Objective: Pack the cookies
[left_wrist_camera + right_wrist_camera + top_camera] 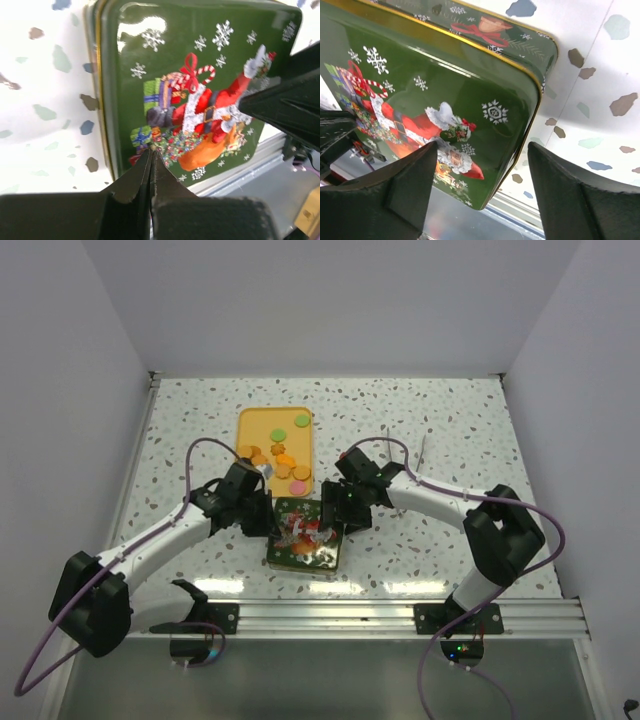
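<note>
The cookies (284, 461), mostly orange with two green ones and a pink one, lie on a yellow tray (255, 421) behind both grippers. In front of the tray sits a green tin (306, 552) with a Santa lid (200, 65). My left gripper (151, 150) is shut, empty, its tips over the lid's left edge; from above it (266, 520) is at the tin's left side. My right gripper (482, 147) is open around the lid's (445, 80) right corner, one finger over the lid and one over the table. The tin's base (520, 35) shows past the lid's edge.
The speckled table (430, 430) has white walls on three sides. An aluminium rail (400, 615) runs along the near edge by the arm bases. My right arm's finger (285, 110) crosses the left wrist view over the lid.
</note>
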### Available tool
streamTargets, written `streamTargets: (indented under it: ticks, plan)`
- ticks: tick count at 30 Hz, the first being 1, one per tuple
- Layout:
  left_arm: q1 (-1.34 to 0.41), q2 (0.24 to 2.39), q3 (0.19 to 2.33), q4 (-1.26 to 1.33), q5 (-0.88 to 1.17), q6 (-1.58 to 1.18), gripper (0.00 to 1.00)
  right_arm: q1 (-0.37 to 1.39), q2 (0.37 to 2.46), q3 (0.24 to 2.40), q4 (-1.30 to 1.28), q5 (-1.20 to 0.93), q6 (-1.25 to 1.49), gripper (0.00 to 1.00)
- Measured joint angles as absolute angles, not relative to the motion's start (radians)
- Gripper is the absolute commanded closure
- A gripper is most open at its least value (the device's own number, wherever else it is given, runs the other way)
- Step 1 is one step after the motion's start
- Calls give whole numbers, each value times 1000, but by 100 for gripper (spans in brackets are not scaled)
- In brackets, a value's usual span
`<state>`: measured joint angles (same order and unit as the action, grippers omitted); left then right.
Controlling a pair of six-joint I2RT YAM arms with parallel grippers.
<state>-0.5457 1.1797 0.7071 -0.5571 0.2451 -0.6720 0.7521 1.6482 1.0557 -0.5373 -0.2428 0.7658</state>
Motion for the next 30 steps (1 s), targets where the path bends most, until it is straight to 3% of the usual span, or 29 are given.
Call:
streamTargets:
  ticks: [4, 8, 18, 30]
  plan:
    - [-546, 1182, 733, -599, 194, -670, 100, 752, 1648, 1074, -556, -223, 758, 11]
    - [-546, 1193, 756, -635, 156, -669, 98, 752, 1648, 1091, -577, -204, 749, 7]
    - [-546, 1197, 823, -692, 114, -658, 61, 752, 1648, 1121, -622, -171, 730, 4]
    - [-546, 1198, 892, -714, 96, -662, 60, 752, 1640, 1131, -638, -162, 720, 4]
